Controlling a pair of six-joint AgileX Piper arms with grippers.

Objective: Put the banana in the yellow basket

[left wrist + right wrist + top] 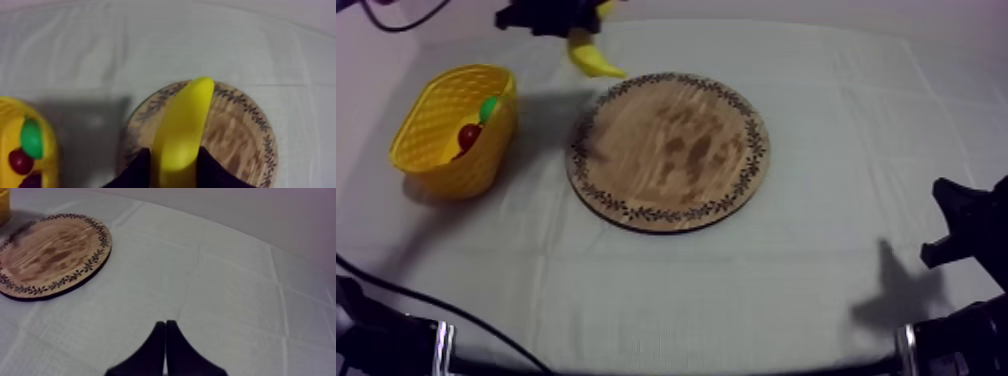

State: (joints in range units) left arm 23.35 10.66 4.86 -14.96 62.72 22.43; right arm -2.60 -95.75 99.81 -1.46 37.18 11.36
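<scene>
My left gripper (581,38) is raised at the far side of the table, shut on the yellow banana (592,57), between the basket and the board. In the left wrist view the banana (181,130) sticks out between the two black fingers (136,172), above the far rim of the round wooden board (240,135). The board (669,150) lies bare in the middle of the table. The yellow basket (431,125) stands at the left, holding a small red fruit (468,135) and a green piece (489,108). My right gripper (165,333) is shut on nothing, low at the right (961,225).
The grey-white cloth (736,290) covers the table, with open room in front of and right of the board. The arms' black bases sit at the lower corners (386,340).
</scene>
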